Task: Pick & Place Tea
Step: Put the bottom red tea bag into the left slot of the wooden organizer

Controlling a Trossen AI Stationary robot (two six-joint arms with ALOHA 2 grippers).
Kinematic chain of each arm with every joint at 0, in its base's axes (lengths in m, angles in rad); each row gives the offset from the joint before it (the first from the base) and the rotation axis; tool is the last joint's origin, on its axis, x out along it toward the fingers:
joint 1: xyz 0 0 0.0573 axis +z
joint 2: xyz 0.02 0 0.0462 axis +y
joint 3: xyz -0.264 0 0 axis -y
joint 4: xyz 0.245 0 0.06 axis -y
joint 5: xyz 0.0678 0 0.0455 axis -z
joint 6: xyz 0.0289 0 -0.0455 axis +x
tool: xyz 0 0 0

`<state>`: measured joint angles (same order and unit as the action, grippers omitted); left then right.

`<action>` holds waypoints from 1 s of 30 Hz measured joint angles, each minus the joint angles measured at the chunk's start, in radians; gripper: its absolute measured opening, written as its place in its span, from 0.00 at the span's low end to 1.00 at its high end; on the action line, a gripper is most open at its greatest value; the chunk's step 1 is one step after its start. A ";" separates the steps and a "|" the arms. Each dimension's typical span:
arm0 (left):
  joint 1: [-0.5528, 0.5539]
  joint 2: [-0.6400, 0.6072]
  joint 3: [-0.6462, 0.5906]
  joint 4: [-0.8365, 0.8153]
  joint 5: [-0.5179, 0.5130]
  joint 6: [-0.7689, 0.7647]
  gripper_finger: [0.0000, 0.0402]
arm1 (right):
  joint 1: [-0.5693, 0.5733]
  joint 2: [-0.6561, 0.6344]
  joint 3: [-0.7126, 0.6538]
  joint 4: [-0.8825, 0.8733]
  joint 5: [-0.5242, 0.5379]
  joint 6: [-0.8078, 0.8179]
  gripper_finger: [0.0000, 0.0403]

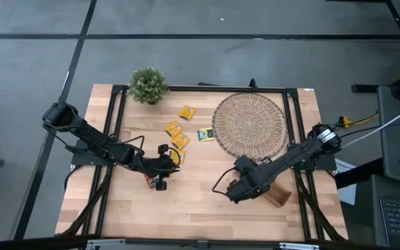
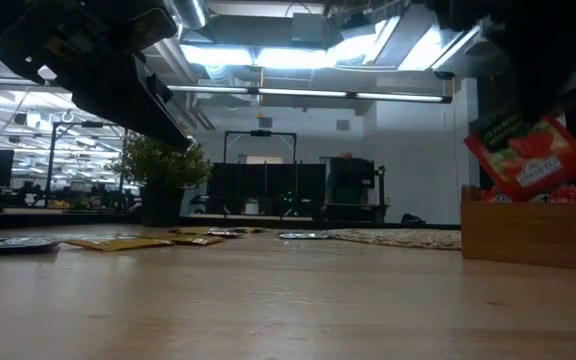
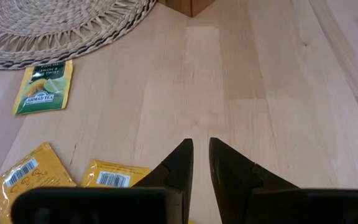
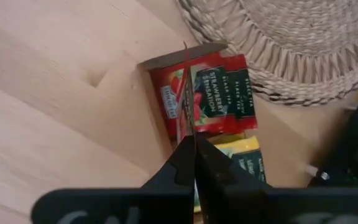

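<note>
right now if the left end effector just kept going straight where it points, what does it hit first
Mostly bare table. The left end effector points down at open wood, short of the wooden tray; the table top would be first. The woven mat lies off to the side.

"AHMAD TEA" on green sachet (image 3: 43, 89); "STRAWBERRY SENSATION" on red sachet (image 4: 219, 93).

Grey floor (image 1: 207, 62) with dark seams around the table (image 1: 200, 208). Behind the plant (image 2: 163, 170): long ceiling lights (image 2: 298, 95), black frame (image 2: 260, 170), dark cabinets (image 2: 353, 190).
</note>
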<state>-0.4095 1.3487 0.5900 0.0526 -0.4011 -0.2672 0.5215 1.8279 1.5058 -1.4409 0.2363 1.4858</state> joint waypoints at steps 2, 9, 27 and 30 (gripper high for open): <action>0.000 0.000 0.000 0.002 0.000 0.001 0.12 | -0.006 -0.036 -0.054 0.035 0.010 -0.005 0.00; 0.000 0.000 0.000 0.004 0.001 -0.006 0.13 | -0.012 -0.206 -0.250 0.232 0.120 0.029 0.00; 0.000 0.000 0.000 0.005 -0.009 -0.007 0.12 | -0.012 -0.290 -0.486 0.468 0.134 0.058 0.01; 0.001 0.000 0.000 0.010 -0.008 -0.007 0.12 | -0.012 -0.289 -0.452 0.417 0.130 0.056 0.01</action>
<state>-0.4088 1.3483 0.5903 0.0628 -0.4096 -0.2745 0.5098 1.5386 1.0534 -1.0239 0.3667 1.5415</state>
